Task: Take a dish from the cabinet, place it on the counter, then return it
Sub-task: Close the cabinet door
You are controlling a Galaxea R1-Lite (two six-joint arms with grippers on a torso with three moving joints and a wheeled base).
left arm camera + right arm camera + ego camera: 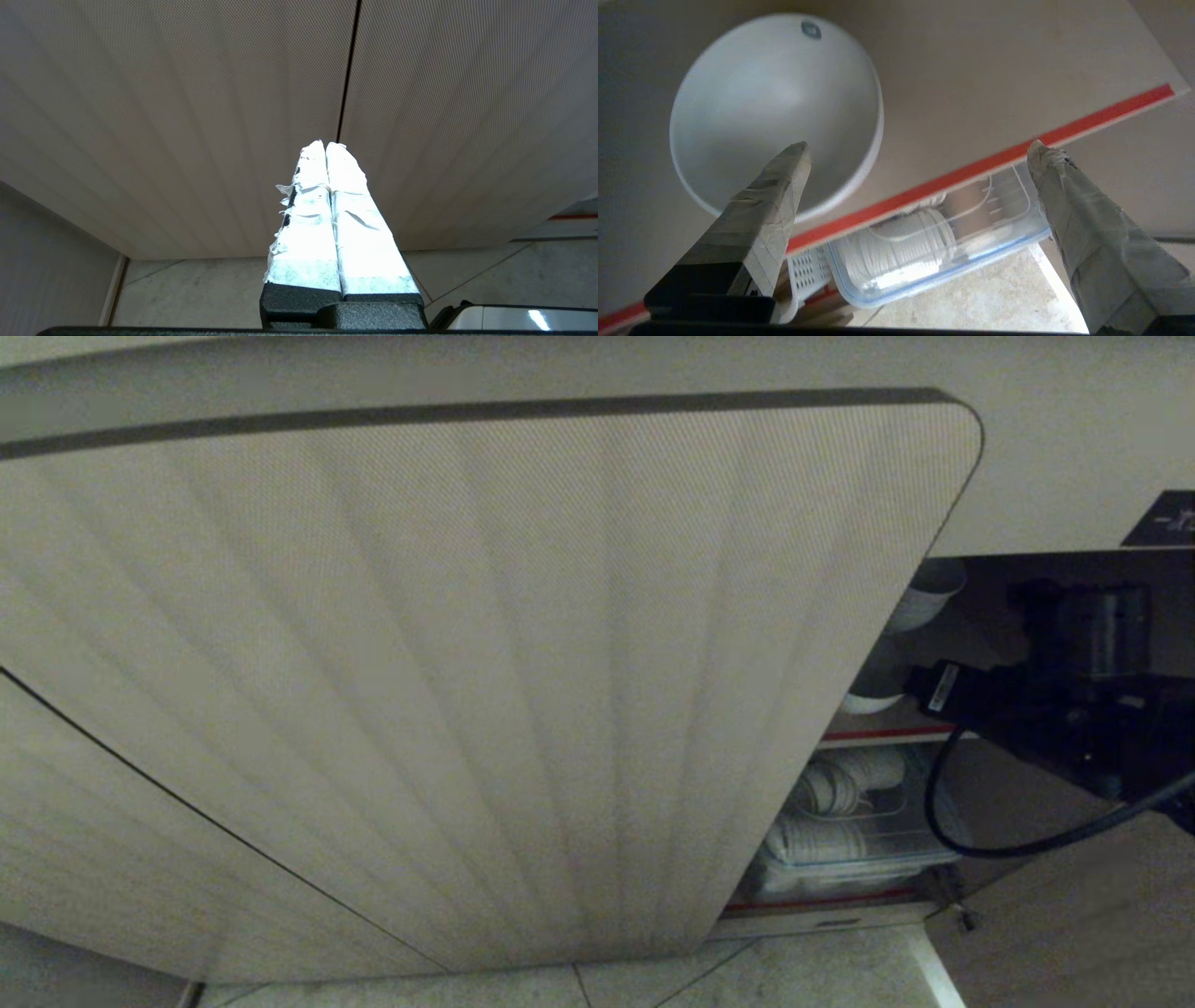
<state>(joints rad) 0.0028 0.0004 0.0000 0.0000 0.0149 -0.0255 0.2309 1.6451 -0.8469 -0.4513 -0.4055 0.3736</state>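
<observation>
The cabinet's ribbed beige door (467, 663) stands closed and fills most of the head view. Behind its edge, two white bowls (924, 597) (868, 702) sit in the dark interior. My right arm (1055, 709) reaches in from the right. In the right wrist view a white bowl, the dish (775, 107), rests upright on the brown shelf (994, 70) with its red front edge (971, 168). My right gripper (919, 148) is open and holds nothing, with one taped finger (784, 177) in front of the bowl's near rim. The cream counter (1046, 457) runs above. My left gripper (326, 147) is shut and parked before closed ribbed doors.
Below the shelf, a clear plastic container (924, 242) holds white ribbed coils, beside a white perforated basket (803, 275). A black cable (943, 821) loops down from my right arm. Pale stone floor tiles (794, 971) lie under the cabinet.
</observation>
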